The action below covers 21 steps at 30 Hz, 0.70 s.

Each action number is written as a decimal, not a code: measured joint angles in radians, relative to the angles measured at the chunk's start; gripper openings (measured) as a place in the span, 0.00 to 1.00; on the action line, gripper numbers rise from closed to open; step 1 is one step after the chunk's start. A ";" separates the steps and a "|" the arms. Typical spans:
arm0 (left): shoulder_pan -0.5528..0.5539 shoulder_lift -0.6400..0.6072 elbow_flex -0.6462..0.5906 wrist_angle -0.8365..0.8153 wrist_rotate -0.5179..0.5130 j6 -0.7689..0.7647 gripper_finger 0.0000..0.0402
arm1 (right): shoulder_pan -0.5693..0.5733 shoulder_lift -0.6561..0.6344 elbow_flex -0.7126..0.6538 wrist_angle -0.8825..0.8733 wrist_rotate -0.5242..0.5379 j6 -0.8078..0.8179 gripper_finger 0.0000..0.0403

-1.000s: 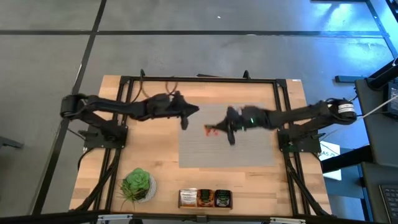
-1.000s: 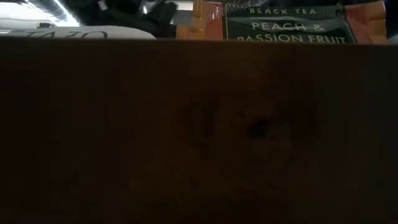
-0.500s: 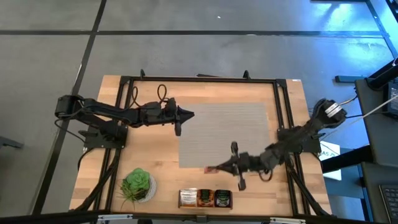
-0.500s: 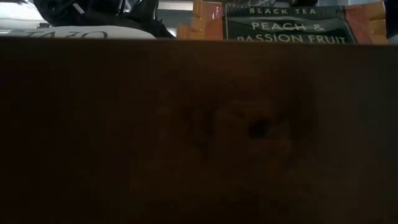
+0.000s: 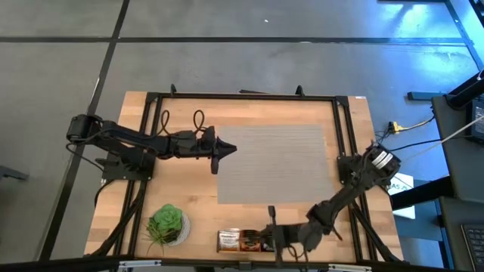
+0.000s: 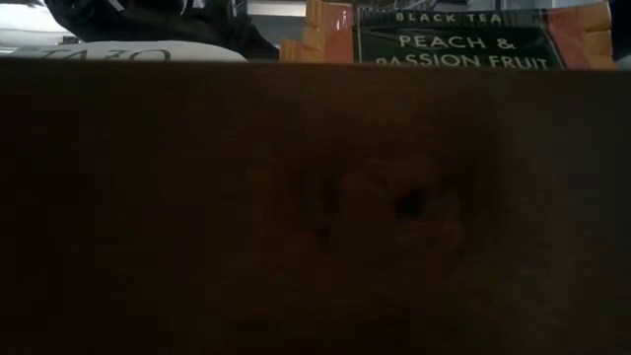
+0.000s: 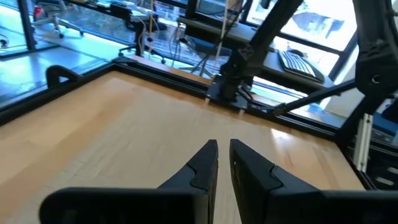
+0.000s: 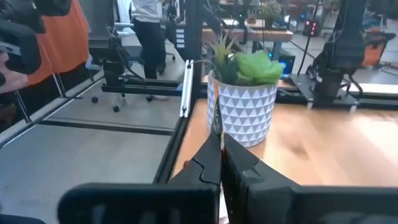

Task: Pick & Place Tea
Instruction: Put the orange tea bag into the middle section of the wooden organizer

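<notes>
One thin orange-edged tea sachet (image 8: 216, 112) clamped edge-on in right pincer (image 8: 219, 142), fingers pressed together on it. Half a second back: over front edge of grey ribbed mat (image 5: 276, 162). Now off mat, above row of small tea boxes (image 5: 249, 240) at wooden table (image 5: 189, 181) front, near white-potted green plant (image 8: 242, 93). Carry judged nearly done; release pending. Left pincer (image 5: 215, 149) idle at mat's left edge, fingers slightly apart, empty.

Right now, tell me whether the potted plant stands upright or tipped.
Upright: the potted plant stands on its base on the table, leaves pointing up.
</notes>
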 joint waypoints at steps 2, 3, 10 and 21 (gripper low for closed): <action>-0.014 0.000 0.000 -0.004 0.000 0.000 0.09 | 0.017 0.021 0.028 -0.019 0.022 0.021 0.01; -0.021 0.000 0.000 -0.005 0.000 0.000 0.09 | 0.025 0.031 0.037 -0.020 0.038 0.029 0.01; -0.058 0.000 0.000 -0.018 0.000 0.000 0.09 | 0.073 0.081 0.048 -0.029 0.123 0.138 0.01; -0.080 0.000 0.001 -0.028 0.009 0.003 0.09 | 0.093 0.149 0.048 -0.062 0.228 0.268 0.01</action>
